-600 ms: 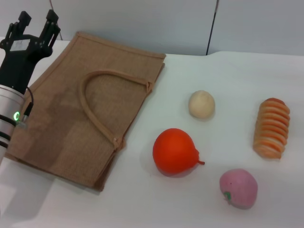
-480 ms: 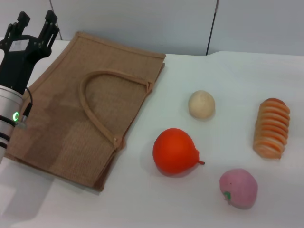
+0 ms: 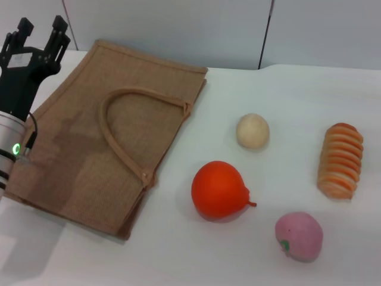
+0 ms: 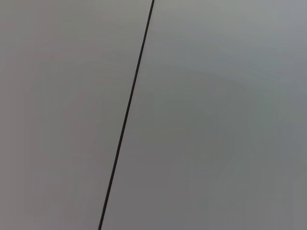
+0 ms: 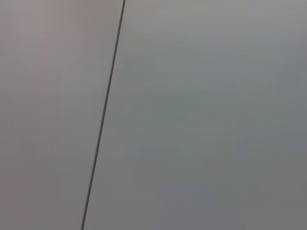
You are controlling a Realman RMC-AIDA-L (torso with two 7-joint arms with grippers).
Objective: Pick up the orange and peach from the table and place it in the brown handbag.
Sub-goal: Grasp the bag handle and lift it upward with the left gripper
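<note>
The brown handbag [image 3: 110, 134] lies flat on the white table at the left, one loop handle on top. The orange [image 3: 219, 190] sits on the table right of the bag's near corner. The peach [image 3: 299, 236] lies near the front right, apart from the orange. My left gripper [image 3: 39, 31] is at the far left, raised beside the bag's far left corner, fingers apart and empty. My right gripper is out of view. Both wrist views show only a grey wall with a dark seam.
A small beige ball [image 3: 252, 130] sits behind the orange. A ridged orange-tan sliced loaf [image 3: 340, 159] lies at the right. The white table [image 3: 280, 89] ends at a grey wall behind the bag.
My left gripper has drifted slightly left and away from the bag. The fruits and the bag have not moved.
</note>
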